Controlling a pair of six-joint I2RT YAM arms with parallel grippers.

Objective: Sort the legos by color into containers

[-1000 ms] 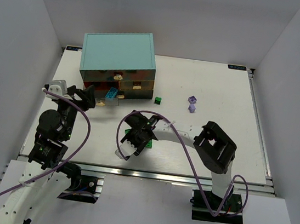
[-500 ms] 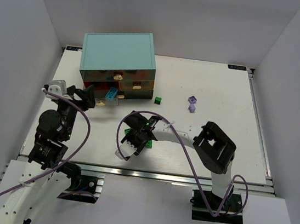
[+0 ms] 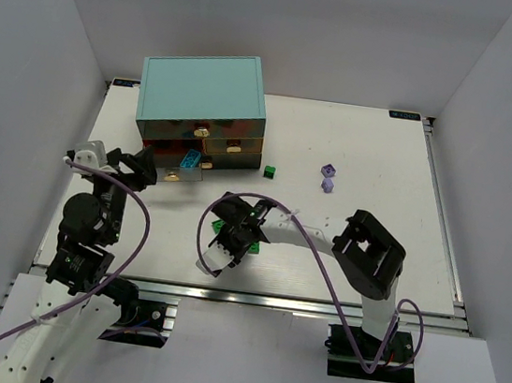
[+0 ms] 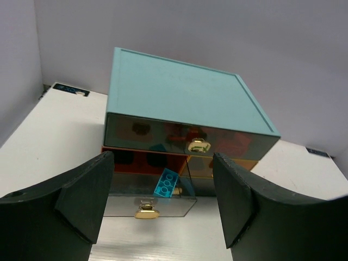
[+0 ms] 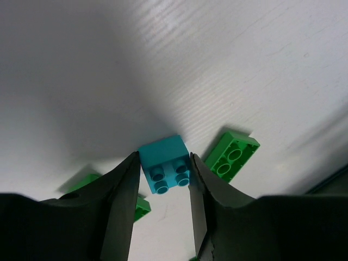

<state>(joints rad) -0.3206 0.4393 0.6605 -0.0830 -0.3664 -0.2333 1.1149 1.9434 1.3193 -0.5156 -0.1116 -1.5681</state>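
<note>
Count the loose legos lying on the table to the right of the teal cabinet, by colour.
Green lego: 1
Lavender legos: 2
Total: 3

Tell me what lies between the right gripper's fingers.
A cyan two-by-two brick, studs toward the camera, sits between the fingers of the right gripper, both flush against its sides. The right wrist view shows it.
</note>
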